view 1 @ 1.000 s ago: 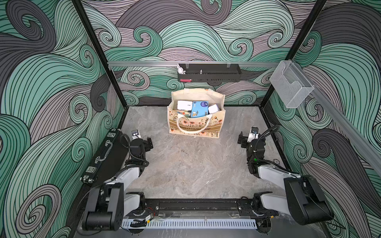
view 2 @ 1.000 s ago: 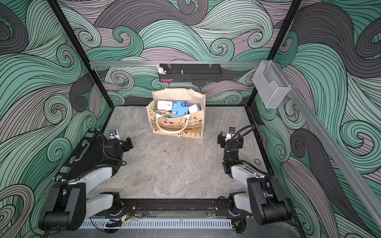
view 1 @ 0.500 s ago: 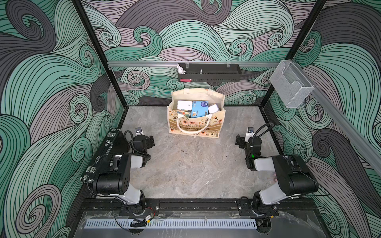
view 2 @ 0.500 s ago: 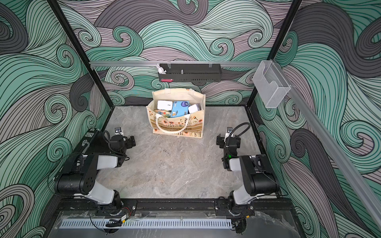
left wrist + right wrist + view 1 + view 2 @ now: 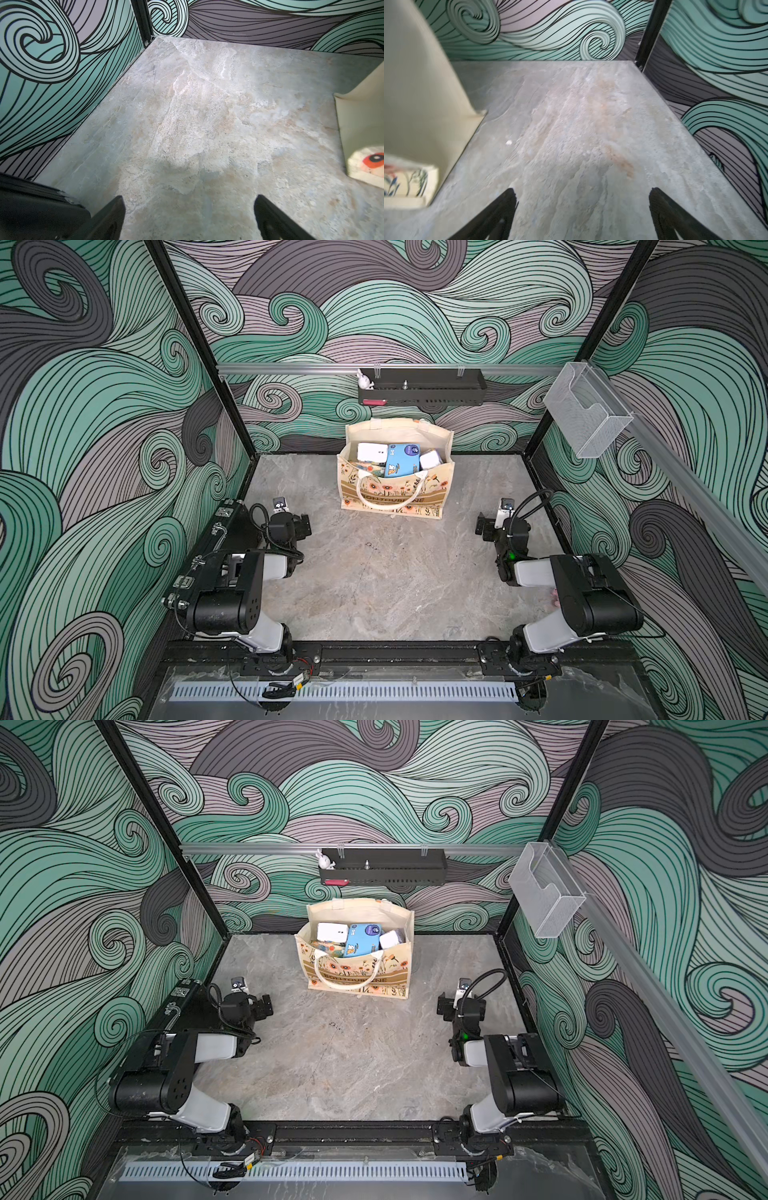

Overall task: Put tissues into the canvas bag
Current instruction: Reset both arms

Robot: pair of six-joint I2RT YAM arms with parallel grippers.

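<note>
The canvas bag stands upright at the back middle of the floor, mouth open. Tissues lie inside it: a white pack, a light blue pack and a white pack. My left gripper hovers low by the left wall, open over bare floor, with the bag's corner off to its side. My right gripper sits by the right wall, also open and empty, the bag's side beside it.
A black hard case lies along the left wall beside the left arm. A black shelf with a small white rabbit figure hangs on the back wall. A silver-grey mesh holder sticks out from the right wall.
Both arms have moved, their elbows swinging forward from over the front rail to over the floor's sides, while the grippers stayed near the side walls. The bag and its packs have not moved.
</note>
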